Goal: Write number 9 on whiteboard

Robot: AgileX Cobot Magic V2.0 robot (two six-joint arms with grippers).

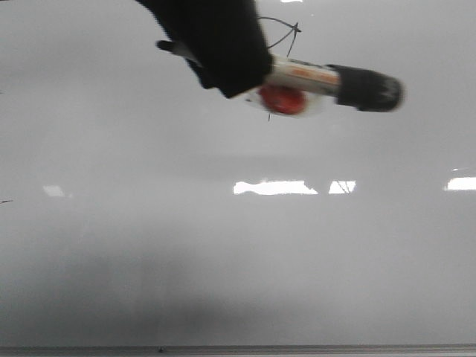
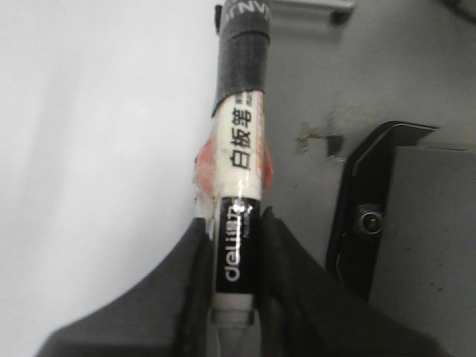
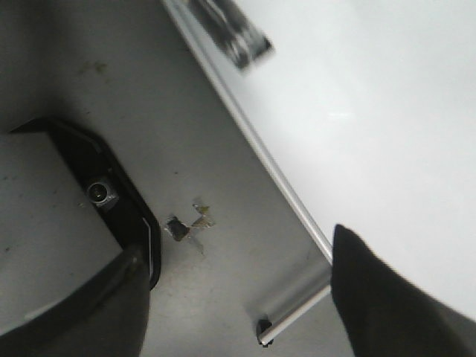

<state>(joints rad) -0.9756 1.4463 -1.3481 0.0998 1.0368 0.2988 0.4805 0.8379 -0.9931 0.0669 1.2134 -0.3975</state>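
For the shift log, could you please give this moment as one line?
left gripper: shut on marker | number 9: fully drawn | whiteboard | right gripper: open, holding nothing

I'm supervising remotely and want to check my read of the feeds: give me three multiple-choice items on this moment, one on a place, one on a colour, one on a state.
1. Where in the front view is the marker?
A. near the upper edge of the whiteboard
B. by the lower edge
C. at the far left

2. What colour is the blob stuck on the marker's barrel?
A. blue
B. red-orange
C. green

3. What is the left gripper doing?
A. hanging open
B. clamped on the marker
C. holding an eraser

Answers:
1 A, the marker lies high in that view.
2 B, a red-orange patch sits under the white barrel.
3 B, the left wrist view shows both fingers pressed against the barrel.
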